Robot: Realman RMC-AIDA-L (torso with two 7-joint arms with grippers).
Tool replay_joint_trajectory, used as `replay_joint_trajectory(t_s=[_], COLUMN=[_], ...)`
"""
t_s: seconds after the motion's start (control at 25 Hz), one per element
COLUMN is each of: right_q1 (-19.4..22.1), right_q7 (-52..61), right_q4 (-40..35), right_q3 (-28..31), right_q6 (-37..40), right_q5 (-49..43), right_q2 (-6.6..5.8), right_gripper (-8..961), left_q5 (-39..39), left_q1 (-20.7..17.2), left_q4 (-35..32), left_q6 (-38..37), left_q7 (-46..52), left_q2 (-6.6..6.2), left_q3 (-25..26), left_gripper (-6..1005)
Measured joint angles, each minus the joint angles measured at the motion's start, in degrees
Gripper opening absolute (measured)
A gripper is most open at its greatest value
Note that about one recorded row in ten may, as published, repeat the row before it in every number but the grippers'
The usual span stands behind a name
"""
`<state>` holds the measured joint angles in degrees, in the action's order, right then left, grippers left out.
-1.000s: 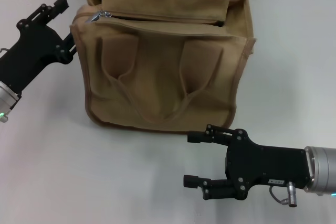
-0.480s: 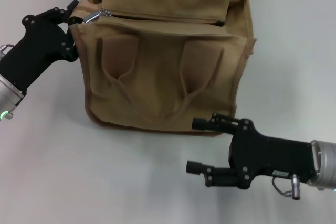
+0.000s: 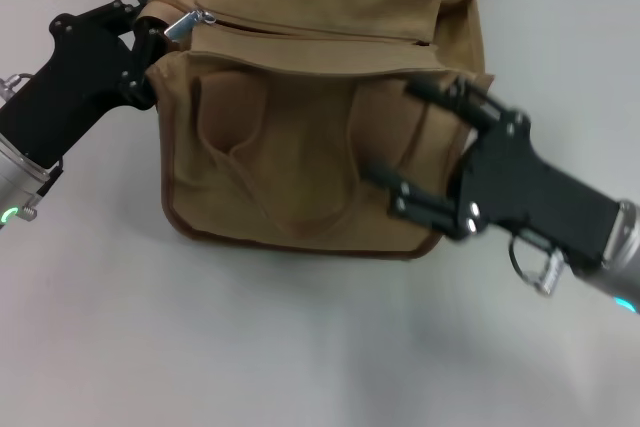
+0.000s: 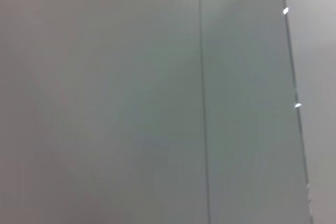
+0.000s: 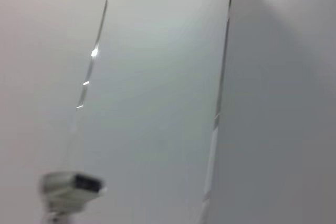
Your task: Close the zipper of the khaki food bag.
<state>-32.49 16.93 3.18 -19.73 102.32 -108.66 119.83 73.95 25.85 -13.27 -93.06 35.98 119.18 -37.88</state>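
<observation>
While the boxy tan canvas bag (image 3: pixel 310 147) fills centre frame, left gripper (image 3: pixel 150 32) pinches its upper-left corner; right gripper (image 3: pixel 415 142) spreads over its lower-right front.

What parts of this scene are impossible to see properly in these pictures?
- Head view: whether the left gripper actually pinches the khaki food bag beside the zipper; its fingertips merge with the fabric.
- Head view: the bag's lower right front, covered by the open right gripper.
- Head view: the bag's inside, hidden by its top flap.
- Both wrist views: mostly grey panels; neither the bag nor that arm's own fingers appear.
</observation>
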Motion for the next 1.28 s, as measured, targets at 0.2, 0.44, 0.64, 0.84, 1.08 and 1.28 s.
replay_joint_trajectory(t_s=[0.2, 0.44, 0.64, 0.84, 1.08, 1.28], right_q1=[-4.3, -6.7, -7.9, -8.9, -9.5, -9.9], right_q7=[-18.7, -31.6, -37.2, -42.3, -48.6, -50.9], right_q4=[7.4, 13.4, 15.4, 17.1, 18.2, 18.5], right_q3=[6.5, 12.9, 15.1, 16.4, 16.9, 17.7], right_q6=[-4.6, -10.0, -14.2, -17.7, -20.8, -22.2], right_q5=[0.0, -0.2, -0.4, -0.4, -0.5, -0.5], right_q2=[0.05, 0.06, 0.05, 0.05, 0.05, 0.05], right_gripper=[822, 821, 821, 820, 820, 819], left_q5=[-0.2, 0.0, 0.0, -0.2, -0.3, -0.3], left_q1=[0.4, 1.1, 2.1, 3.2, 4.0, 4.1], left_q4=[0.0, -0.2, 0.0, 0.0, -0.3, -0.5], left_q6=[-3.3, -4.4, -4.2, -3.9, -3.9, -4.1], left_q7=[1.6, 3.9, 4.0, 4.3, 6.4, 6.9], left_q2=[0.01, 0.00, 0.00, 0.00, 0.00, 0.00], left_q3=[-0.3, -0.5, -2.6, -3.4, -3.4, -3.3], left_gripper=[20, 20, 19, 19, 19, 19])
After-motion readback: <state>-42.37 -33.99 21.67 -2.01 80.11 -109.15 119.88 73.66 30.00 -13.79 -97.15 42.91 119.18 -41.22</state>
